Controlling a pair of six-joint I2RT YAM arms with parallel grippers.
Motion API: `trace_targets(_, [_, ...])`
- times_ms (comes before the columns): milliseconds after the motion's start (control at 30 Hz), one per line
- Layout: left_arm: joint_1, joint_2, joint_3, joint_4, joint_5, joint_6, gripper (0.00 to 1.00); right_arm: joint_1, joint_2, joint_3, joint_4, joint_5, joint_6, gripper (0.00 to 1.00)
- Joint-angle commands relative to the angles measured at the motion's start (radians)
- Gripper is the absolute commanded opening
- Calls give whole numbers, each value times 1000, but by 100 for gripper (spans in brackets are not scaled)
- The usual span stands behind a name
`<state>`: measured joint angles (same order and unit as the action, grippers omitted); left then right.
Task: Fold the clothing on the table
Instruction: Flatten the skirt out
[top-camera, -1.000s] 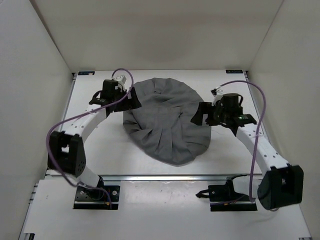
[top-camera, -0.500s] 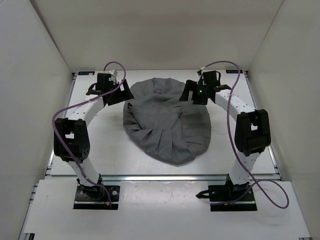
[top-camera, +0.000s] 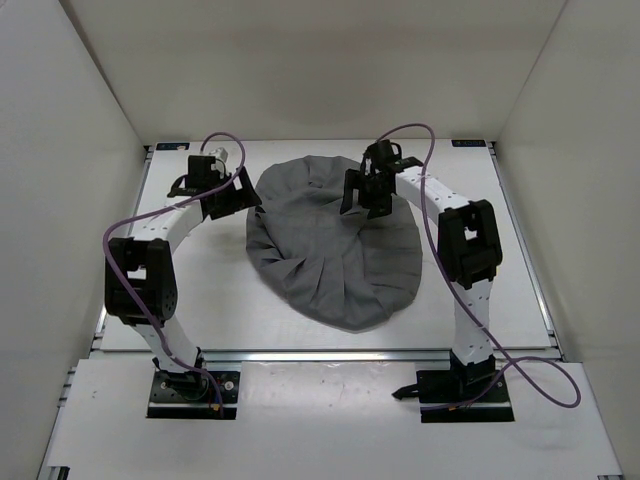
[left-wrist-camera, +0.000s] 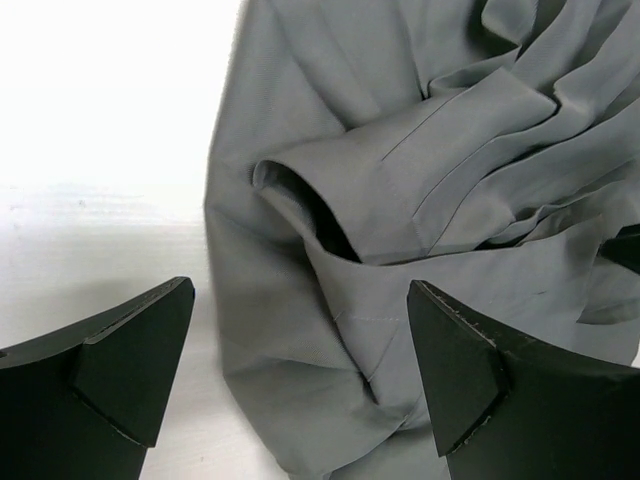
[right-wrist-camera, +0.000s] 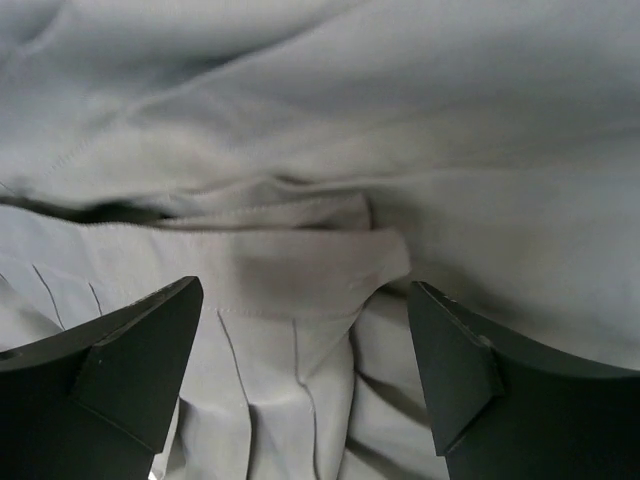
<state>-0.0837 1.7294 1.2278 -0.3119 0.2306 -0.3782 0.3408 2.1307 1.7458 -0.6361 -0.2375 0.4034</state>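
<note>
The clothing (top-camera: 330, 245) lay as a rumpled, roughly oval heap on the middle and far part of the tabletop (top-camera: 200, 290), with its pleats bunched towards the near edge and no clean crease or squared-off layer anywhere, so the folding looked barely begun. The left fingers (left-wrist-camera: 130, 360) stood wide apart at the garment's far-left edge. One was over bare surface and the other over cloth, with a turned-over stitched band between them, and they clamped nothing. The right fingers (right-wrist-camera: 130, 350) were also apart, hovering close over a seamed flap near the far middle of the heap, with no fabric pinched. Nearly all of the job seemed left: taking hold of the edges, flattening the heap, and laying it over itself.
</note>
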Motion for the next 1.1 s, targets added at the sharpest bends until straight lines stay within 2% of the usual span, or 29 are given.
trace_targets(0, [13, -70, -19, 31, 30, 4, 99, 18, -3, 18, -48, 46, 3, 79])
trace_targets(267, [24, -85, -33, 42, 38, 5, 99, 6, 20, 11, -59, 83, 12, 68])
trace_targets(467, [27, -80, -36, 50, 56, 4, 99, -2, 69, 61, -79, 87, 9, 68])
trace_targets(533, [25, -76, -36, 49, 58, 12, 99, -2, 77, 70, -74, 78, 6, 62])
trace_targets(600, [29, -67, -34, 49, 62, 9, 99, 0, 83, 75, -68, 63, 3, 50])
trace_targets(633, [29, -59, -34, 47, 70, 6, 99, 3, 89, 75, -62, 66, 5, 47])
trace_targets(733, [35, -53, -44, 50, 78, -2, 99, 0, 110, 87, -51, 47, 9, 20])
trace_targets(767, [38, -48, -42, 53, 84, 4, 99, 3, 110, 92, -54, 26, 17, 16])
trace_targets(800, [38, -42, -42, 60, 84, 2, 99, -3, 118, 95, -47, 24, 15, 4])
trace_targets(833, [41, -41, -37, 60, 90, -1, 98, -2, 115, 101, -48, 27, 21, 0])
trace_targets(1067, [16, 78, 59, 70, 134, 25, 98, 20, 31, 159, -85, 23, -35, 0])
